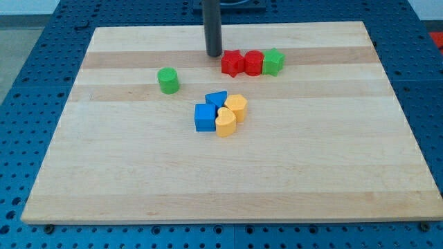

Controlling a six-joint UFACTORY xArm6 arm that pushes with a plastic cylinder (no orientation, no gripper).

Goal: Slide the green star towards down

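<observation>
The green star sits near the view's top, at the right end of a touching row with a red cylinder and a red star. My tip rests on the board just left of the red star, a small gap from it, and well left of the green star. The rod rises straight up out of the view's top.
A green cylinder stands alone at the left. Below the row, a cluster holds a blue cube, a blue wedge-like block, a yellow hexagon and a yellow heart-like block. The wooden board lies on a blue pegboard.
</observation>
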